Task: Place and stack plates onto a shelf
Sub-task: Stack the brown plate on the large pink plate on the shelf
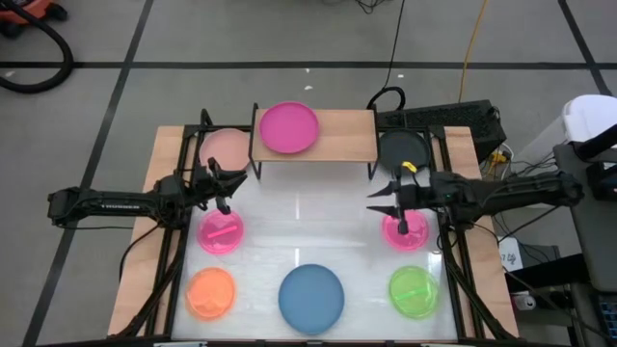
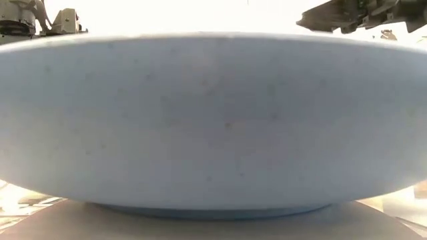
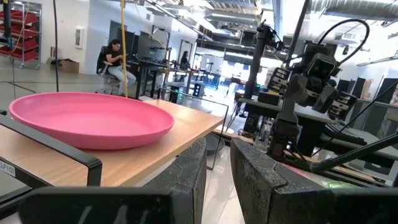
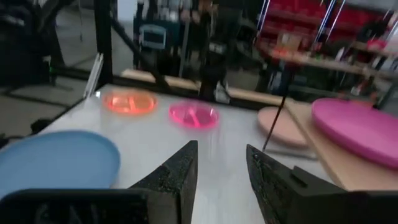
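Observation:
The shelf (image 1: 337,140) stands at the table's far middle with a magenta plate (image 1: 288,127) flat on its wooden top. A pale pink plate (image 1: 224,147) lies on the table by the shelf's left end, and a dark grey plate (image 1: 402,149) by its right end. Two hot pink plates (image 1: 221,231) (image 1: 406,229), an orange plate (image 1: 210,292), a blue plate (image 1: 311,297) and a green plate (image 1: 415,291) lie on the table. My left gripper (image 1: 226,191) hovers open and empty between the pale pink and the left hot pink plate. My right gripper (image 1: 379,203) hovers open and empty just left of the right hot pink plate.
The blue plate (image 2: 213,120) fills the low view. The left wrist view shows the magenta plate (image 3: 93,118) on the shelf top (image 3: 186,124) and my right arm (image 3: 298,93) beyond. A person sits in the room far behind. Bare table lies in the middle, in front of the shelf.

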You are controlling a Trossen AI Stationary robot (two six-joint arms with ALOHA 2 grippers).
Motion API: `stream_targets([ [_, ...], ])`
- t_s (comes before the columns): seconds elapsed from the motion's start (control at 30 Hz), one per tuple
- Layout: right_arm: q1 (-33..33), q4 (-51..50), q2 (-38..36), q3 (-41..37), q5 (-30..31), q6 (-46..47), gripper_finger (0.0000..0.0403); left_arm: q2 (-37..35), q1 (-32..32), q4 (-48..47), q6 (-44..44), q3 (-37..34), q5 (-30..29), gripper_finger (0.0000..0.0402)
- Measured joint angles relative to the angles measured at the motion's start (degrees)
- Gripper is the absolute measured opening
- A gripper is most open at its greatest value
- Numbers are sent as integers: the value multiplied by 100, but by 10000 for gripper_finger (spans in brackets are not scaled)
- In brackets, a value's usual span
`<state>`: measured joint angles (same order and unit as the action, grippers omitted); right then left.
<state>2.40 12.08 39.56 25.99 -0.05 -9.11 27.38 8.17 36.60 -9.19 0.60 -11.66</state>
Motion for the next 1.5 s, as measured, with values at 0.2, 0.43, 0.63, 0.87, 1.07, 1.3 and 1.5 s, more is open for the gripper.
stream_targets([
  [0.2, -3, 473, -49, -194, 2, -193, 118, -1, -1, 0, -1, -2, -1, 78],
  [0.43, -3, 1054, -55, -194, 2, -794, 118, -1, 1, 0, 0, -2, 0, 78],
  [0.63, -5, 1479, -25, -187, 46, -1238, 118, 0, 1, 2, -1, -1, -2, 78],
  [0.87, -10, 1499, 20, -185, 499, -1416, 118, -1, 1, 2, -140, -1, -2, 78],
  [1.07, -18, 1466, 26, -185, 621, -1440, 118, -2, 0, 59, -15, -2, -2, 78],
  [1.3, -20, 1471, 100, -185, 625, -1708, 118, -1, 2, 20, 258, 70, -258, 78],
  [1.5, -20, 1641, 150, -185, 625, -1709, 118, 95, -1, -2341, 659, 1257, -903, 78],
])
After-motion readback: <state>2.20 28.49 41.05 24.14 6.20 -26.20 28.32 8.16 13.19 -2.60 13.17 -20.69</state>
